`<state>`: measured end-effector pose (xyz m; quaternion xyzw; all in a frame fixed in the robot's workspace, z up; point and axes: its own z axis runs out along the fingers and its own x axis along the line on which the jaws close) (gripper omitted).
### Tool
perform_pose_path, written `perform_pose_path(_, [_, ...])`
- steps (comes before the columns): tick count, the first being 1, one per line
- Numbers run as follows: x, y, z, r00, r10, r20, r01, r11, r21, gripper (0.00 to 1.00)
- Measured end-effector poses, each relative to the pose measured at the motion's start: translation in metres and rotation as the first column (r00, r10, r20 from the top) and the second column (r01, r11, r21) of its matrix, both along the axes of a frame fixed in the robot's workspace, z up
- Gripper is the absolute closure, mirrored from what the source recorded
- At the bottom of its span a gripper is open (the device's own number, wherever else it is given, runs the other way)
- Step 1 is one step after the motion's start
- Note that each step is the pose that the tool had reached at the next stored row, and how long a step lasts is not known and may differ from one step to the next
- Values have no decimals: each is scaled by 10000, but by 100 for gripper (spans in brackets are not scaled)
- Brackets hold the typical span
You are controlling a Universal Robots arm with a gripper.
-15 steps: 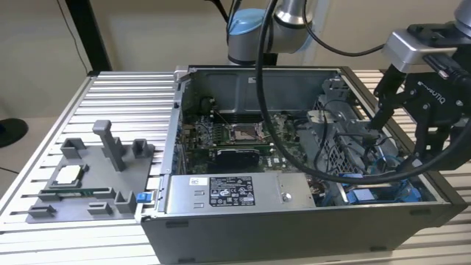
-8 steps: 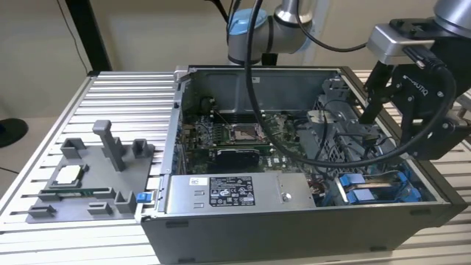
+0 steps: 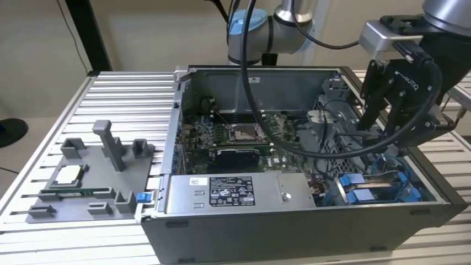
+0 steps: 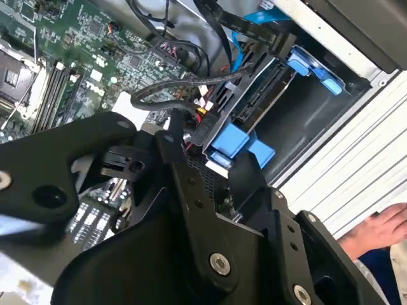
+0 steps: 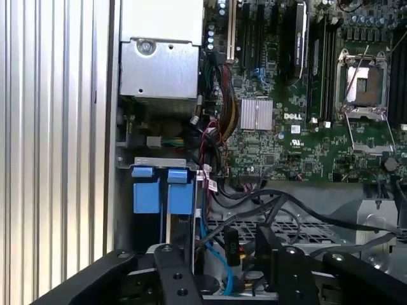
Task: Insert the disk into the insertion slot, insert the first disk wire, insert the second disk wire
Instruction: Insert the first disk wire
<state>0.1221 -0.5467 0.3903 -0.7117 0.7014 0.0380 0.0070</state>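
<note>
Exterior view: the gripper [image 3: 376,135] hangs open over the slot [image 3: 352,144], holding nothing I can see. Second wrist view: the disk [image 4: 257,98] sits in the slot, with a black wire [image 4: 165,91] just beside it. First wrist view: there are many wires [image 5: 224,114], so I think the plug should be grabbed straight and slowly.

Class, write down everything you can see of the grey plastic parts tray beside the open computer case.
The parts tray is a flat slab of matt grey plastic with moulded holders standing up from it: one tall post, several low blocks and brackets. It lies on the slatted metal table, on the exterior view's left of the computer case, its edge near the case wall; whether they touch cannot be told. A square silver processor and a green memory module rest in it.
</note>
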Motion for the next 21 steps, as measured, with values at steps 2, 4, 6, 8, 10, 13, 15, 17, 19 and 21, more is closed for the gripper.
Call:
perform_pose_path(2, [-4, 45, -1, 10000, 48, 7, -48, 10000, -6, 0])
perform_pose_path(4, [-5, 57, -3, 9999, 99, 18, -99, 9999, -29, 0])
perform_pose_path(6, [-8, 57, -3, 9999, 158, 18, -158, 9998, -112, 0])
perform_pose_path(8, [-12, 57, -3, 9998, 215, 27, -215, 9996, -174, 0])
perform_pose_path(10, [-13, 57, -3, 9996, 272, 61, -271, 9994, -226, 0])
perform_pose_path(13, [-13, 57, -3, 9988, 435, 226, -428, 9986, -308, 0])
perform_pose_path(15, [-14, 57, -3, 9976, 523, 449, -506, 9980, -367, 0])
perform_pose_path(17, [-26, 65, -5, 9960, 541, 705, -512, 9978, -423, 0])
perform_pose_path(19, [-65, 68, -8, 9954, 541, 796, -507, 9978, -436, 0])
perform_pose_path(21, [-118, 73, -9, 9952, 538, 813, -503, 9978, -438, 0])
